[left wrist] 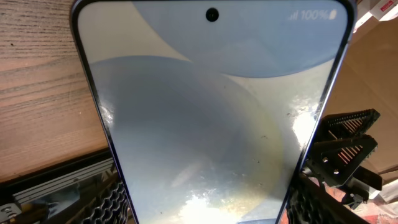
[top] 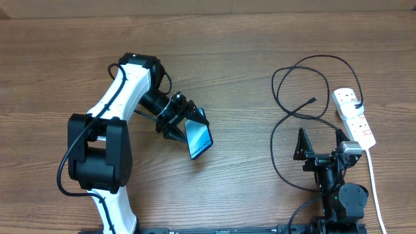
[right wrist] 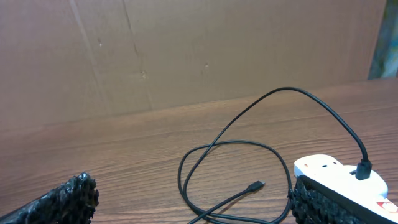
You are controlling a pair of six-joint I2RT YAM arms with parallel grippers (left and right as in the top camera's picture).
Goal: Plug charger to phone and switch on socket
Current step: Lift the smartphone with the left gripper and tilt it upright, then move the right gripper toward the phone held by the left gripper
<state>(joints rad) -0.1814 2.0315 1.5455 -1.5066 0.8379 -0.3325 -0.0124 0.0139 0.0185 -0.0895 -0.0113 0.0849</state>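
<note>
Bright, even light falls from above, leaving faint soft shadows on the table (top: 247, 52), white glare washes the phone (left wrist: 211, 124) screen's lower edge, and the right fingers (right wrist: 65, 199) blur close-up.

Left tool (top: 184, 123) clamped, right tool (top: 321, 140) agape

Looks like a robotics lab: a white arm (top: 120, 91) and a black arm (top: 341, 192) mounted at a wood-grain counter (top: 227, 39), cardboard sheets (right wrist: 186, 56) behind.

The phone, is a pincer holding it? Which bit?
Yes. The left pincer grips the phone by its two long edges, around the middle. The right pincer is open, empty.
</note>
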